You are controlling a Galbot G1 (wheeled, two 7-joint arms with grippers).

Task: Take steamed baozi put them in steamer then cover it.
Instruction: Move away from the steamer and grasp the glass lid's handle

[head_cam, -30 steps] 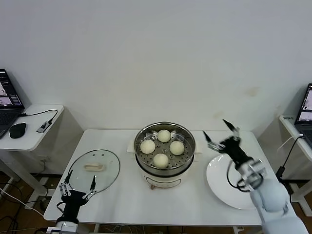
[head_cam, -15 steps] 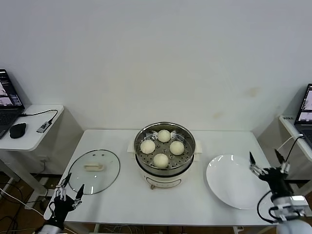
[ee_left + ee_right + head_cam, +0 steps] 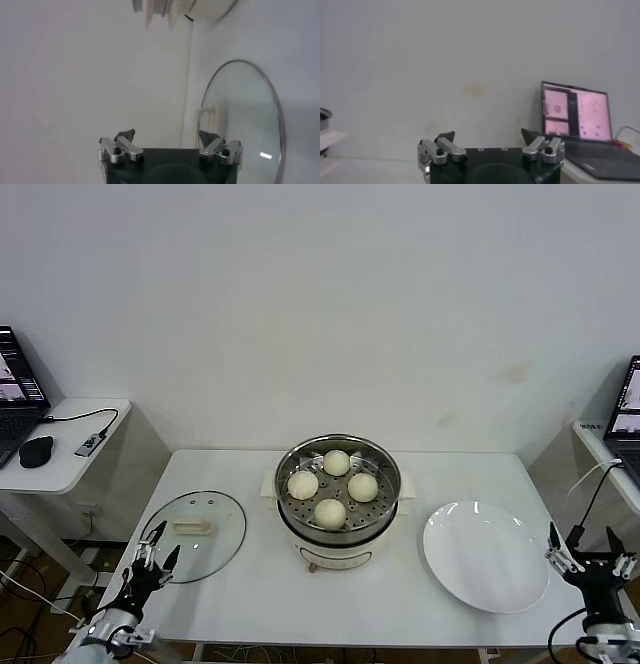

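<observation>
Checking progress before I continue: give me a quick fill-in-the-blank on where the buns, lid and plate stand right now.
The steamer holds ____ baozi.
The cover lies on the table to the steamer's ____, beside the open left gripper.
The white plate holds ____ baozi.
The steamer is not yet ____.

Missing: four; left; no; covered

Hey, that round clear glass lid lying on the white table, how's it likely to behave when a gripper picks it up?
The round clear glass lid is probably stiff and breakable. Its metal rim looks slick, so the cream oblong handle seems the surer hold. Lying flat, it should slide, not roll.
</observation>
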